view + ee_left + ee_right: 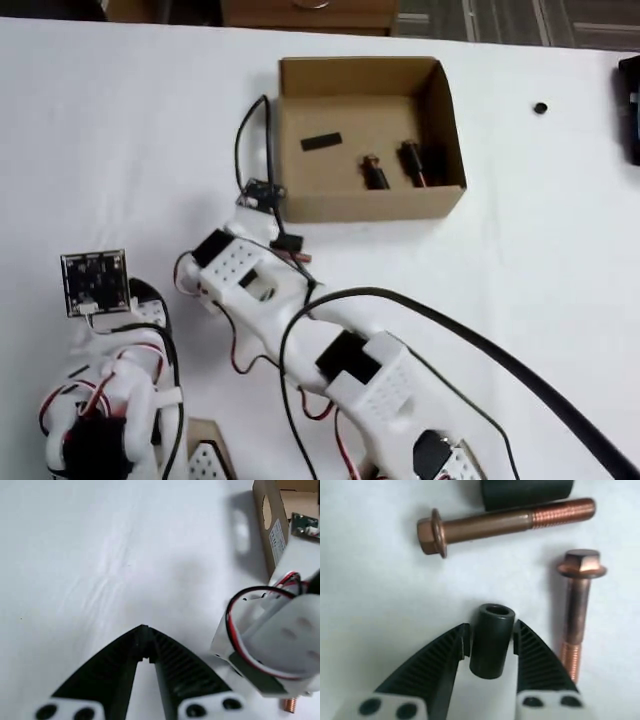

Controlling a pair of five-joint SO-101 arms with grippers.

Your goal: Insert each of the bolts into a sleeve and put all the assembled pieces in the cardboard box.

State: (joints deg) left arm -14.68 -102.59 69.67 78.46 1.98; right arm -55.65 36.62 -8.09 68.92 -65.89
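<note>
A white tabletop (120, 130) is pictured with an open brown cardboard box (360, 215), in which two assembled pieces (375, 173) (413, 163), copper bolts seated in black sleeves, are laid side by side. Near the box, two bare copper flange-headed bolts (485, 525) (579, 605) are seen lying on the tabletop with two black tubular sleeves. One sleeve (491, 652) is clasped between the right fingers (445, 655), and the other sleeve (525, 492) is just beside a bolt. The left fingers (115, 670) are pressed together, holding nothing, over bare tabletop.

A black sleeve (525, 492) runs off the right wrist view's edge. One dark piece (375, 172) in the cardboard box (360, 205) defies identification.
</note>
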